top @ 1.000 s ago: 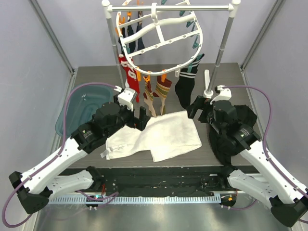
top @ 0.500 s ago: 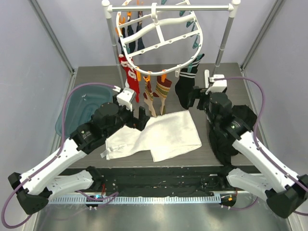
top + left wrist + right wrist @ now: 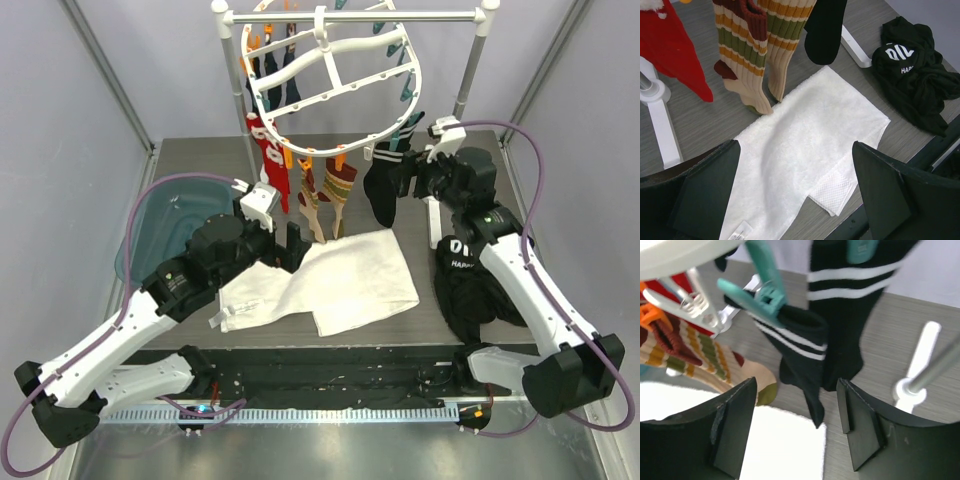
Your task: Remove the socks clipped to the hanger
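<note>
At the back of the table (image 3: 200, 160), white oval hanger (image 3: 330, 75) hangs by its hook from a grey rail (image 3: 350, 17), tilted, clips round the rim. Socks clipped along its lower rim: red sock (image 3: 270, 165) at left, two striped tan socks (image 3: 325, 195) in the middle, black sock (image 3: 383, 185) with white-striped cuff at right. Some dark socks (image 3: 258, 70) on the far left rim, small, hard to tell apart

Up at the black sock's level, right gripper (image 3: 408, 182), just beside the sock on its right. Wrist view: fingers (image 3: 732, 432) well apart but closing, the black sock hanging between them; the striped cuff hangs just ahead, pinched by a teal clip (image 3: 762, 290). Contact with the sock: cannot tell from above; wrist view shows none

Well above the near-left part of a white cloth (image 3: 340, 285), left gripper (image 3: 292, 245), on the near side of the striped tan socks. Cloth lies flat on the table. Fingers (image 3: 705, 190) wide apart, holding nothing. Toes of the striped tan socks reach down to the cloth's far edge; touching or just above, cannot tell

Black garment (image 3: 470, 290) with white lettering heaped on the table at right, under the right arm. Teal tub (image 3: 165, 235) at the table's left edge
</note>
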